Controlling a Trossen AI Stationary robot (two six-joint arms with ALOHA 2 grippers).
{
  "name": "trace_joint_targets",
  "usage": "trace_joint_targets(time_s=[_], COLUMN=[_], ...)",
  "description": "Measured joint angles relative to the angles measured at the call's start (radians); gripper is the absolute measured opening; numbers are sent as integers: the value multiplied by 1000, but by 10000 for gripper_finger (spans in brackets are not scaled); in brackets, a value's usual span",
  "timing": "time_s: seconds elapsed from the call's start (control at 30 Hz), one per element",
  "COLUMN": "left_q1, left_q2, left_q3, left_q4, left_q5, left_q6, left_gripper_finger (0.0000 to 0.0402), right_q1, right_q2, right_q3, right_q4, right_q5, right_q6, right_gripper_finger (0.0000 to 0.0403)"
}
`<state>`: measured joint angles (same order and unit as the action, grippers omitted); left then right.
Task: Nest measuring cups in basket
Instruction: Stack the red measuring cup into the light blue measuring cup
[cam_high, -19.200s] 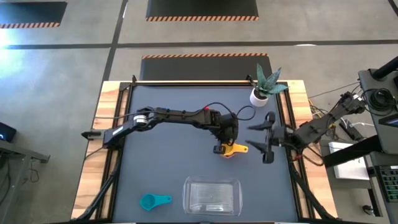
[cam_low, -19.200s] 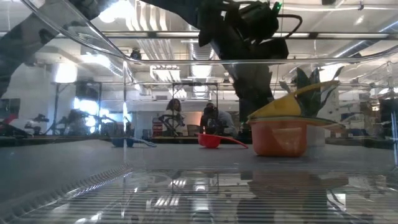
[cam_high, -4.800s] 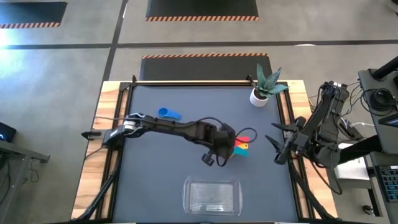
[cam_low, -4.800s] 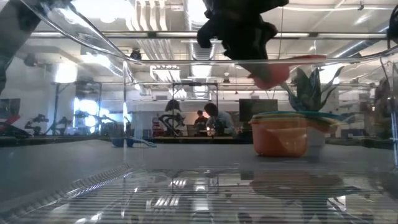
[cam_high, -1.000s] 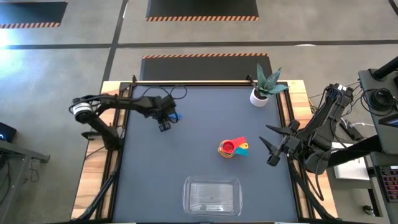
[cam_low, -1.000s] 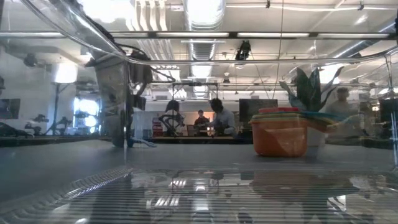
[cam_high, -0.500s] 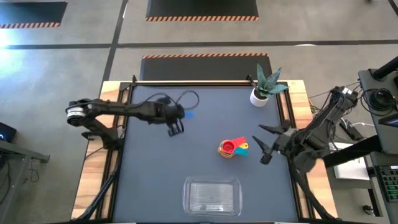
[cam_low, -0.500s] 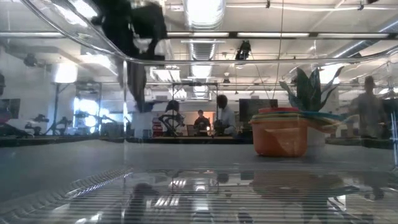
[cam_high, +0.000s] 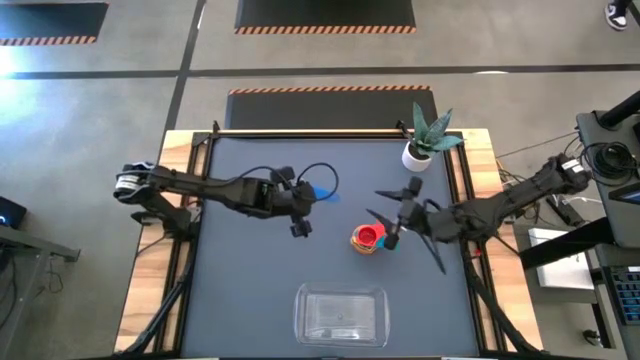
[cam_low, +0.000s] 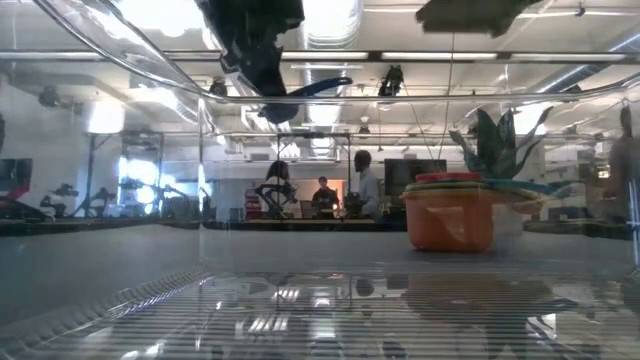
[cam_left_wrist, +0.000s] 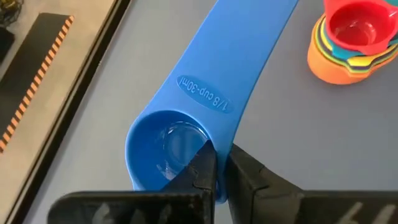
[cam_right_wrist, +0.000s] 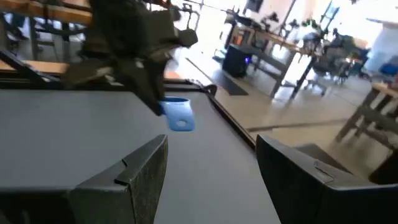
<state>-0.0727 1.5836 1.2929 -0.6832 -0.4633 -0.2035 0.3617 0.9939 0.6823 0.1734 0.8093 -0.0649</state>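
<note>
My left gripper (cam_high: 305, 201) is shut on the rim of the blue measuring cup (cam_left_wrist: 186, 134), marked 1/8 cup, and holds it above the table, left of the stack. The blue cup also shows in the low view (cam_low: 302, 93) and the right wrist view (cam_right_wrist: 178, 114). The other cups sit nested in one stack (cam_high: 368, 238), orange at the bottom (cam_low: 452, 221), red on top (cam_left_wrist: 354, 28). My right gripper (cam_high: 388, 222) is open, just right of the stack. The clear basket (cam_high: 342, 315) stands at the front middle with no cup in it.
A small white pot with a green plant (cam_high: 418, 153) stands at the back right, behind my right arm; it also shows in the low view (cam_low: 497, 146). People (cam_low: 362, 190) stand in the room beyond the table. The low view looks through the basket's clear wall.
My left gripper picked the blue cup up at the back left and carried it right toward the stack. My right gripper moved left, up to the stack.
</note>
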Motion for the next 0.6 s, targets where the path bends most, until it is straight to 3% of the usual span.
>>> trace_joint_targets(time_s=[0.17,0.4,0.6], left_q1=[-1,-1,-1], left_q2=[66,170,233], left_q3=[44,111,194], left_q4=[2,-24,-43], left_q5=[0,1,5], left_q6=[-23,-24,-16], left_gripper_finger=[0,0,0], right_q1=[-131,-247,-286], right_q2=[94,184,286], right_q3=[0,5,53], right_q4=[78,108,93], right_q5=[-246,-463,-521], right_q6=[39,73,79], right_gripper_finger=[233,241,294])
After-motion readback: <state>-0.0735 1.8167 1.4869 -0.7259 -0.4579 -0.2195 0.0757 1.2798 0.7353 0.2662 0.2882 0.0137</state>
